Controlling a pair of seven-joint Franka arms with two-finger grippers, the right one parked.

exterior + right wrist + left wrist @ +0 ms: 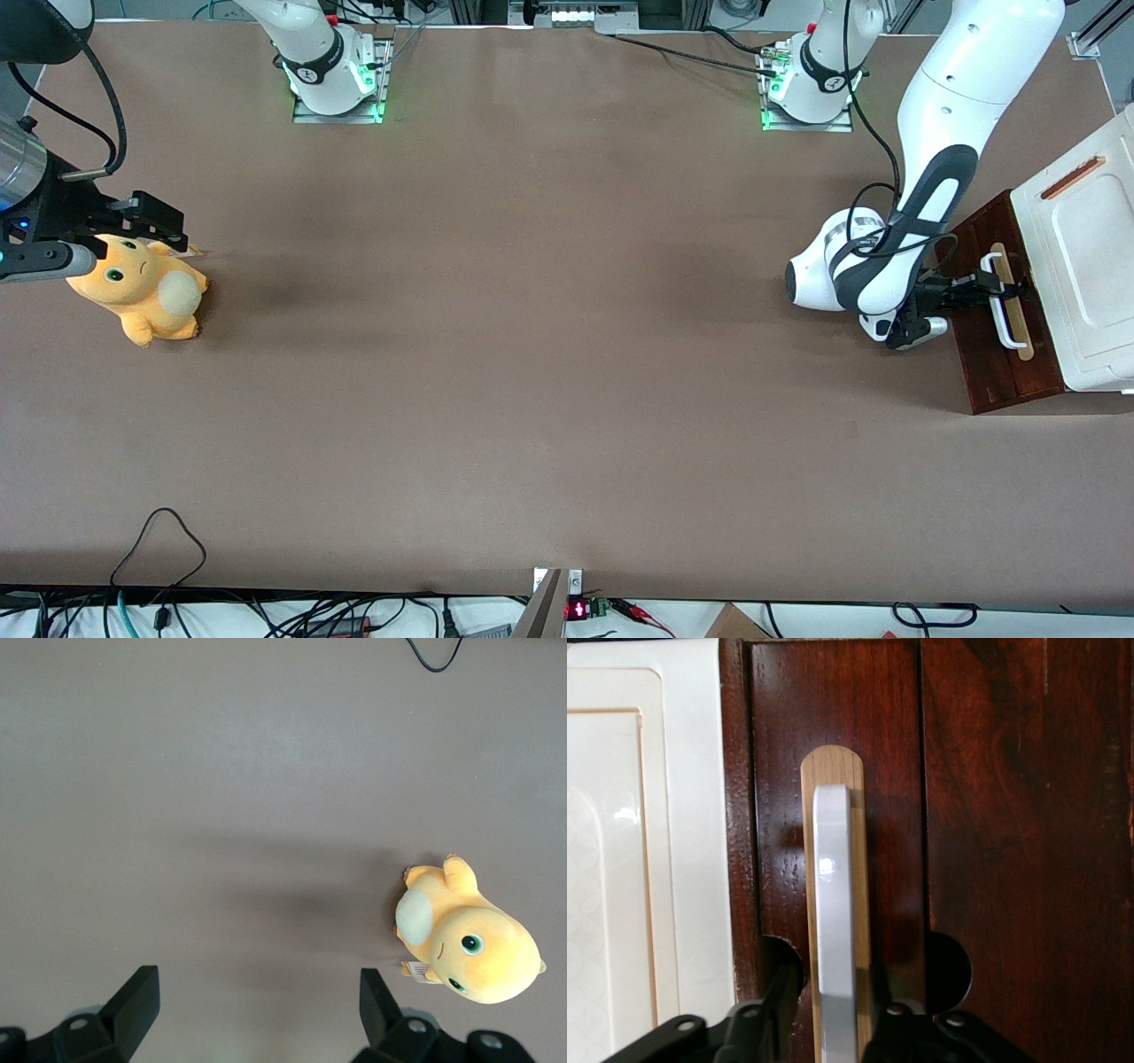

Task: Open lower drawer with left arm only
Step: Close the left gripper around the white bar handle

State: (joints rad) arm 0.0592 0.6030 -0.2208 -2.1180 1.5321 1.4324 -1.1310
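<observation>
The glossy white left arm's small black tool (pixel 999 285) sits at the right of the front frame, fingers (pixel 760 1028) open around the white bar handle (pixel 834 921). The dark red-brown wooden lower drawer (pixel 992 354) stands there on the brown desk (pixel 532 354), under the white cabinet top (pixel 1085 257).

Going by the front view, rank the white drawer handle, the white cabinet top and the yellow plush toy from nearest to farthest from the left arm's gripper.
From the gripper:
1. White drawer handle: the fingers sit either side of it.
2. White cabinet top: just above the drawer front, at the working arm's end.
3. Yellow plush toy: at the parked arm's end of the table.

Bright even overhead light, soft shadows, glare on white handle (pixel 834 904), gripper (pixel 824 1036) blurry.
</observation>
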